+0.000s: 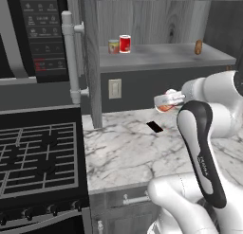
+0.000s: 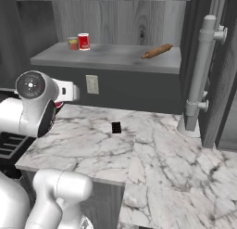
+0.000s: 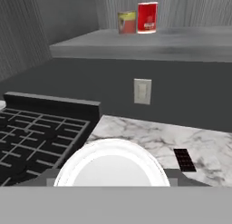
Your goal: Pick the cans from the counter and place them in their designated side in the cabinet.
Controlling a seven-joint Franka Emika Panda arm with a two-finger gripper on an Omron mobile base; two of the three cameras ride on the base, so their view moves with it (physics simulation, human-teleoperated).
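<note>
One red can (image 1: 125, 43) with a pale top stands on the grey cabinet (image 1: 161, 55) shelf, just beside a tan-banded can (image 1: 113, 46), near the upright wood panel. A second, orange-red can (image 1: 166, 106) is in the gripper (image 1: 163, 101), above the marble counter (image 1: 128, 148) and its small black mark (image 1: 154, 127); its pale round top sits low in the hand view. The fingers look closed around it, though they are mostly hidden. Label writing is too blurred to read
</note>
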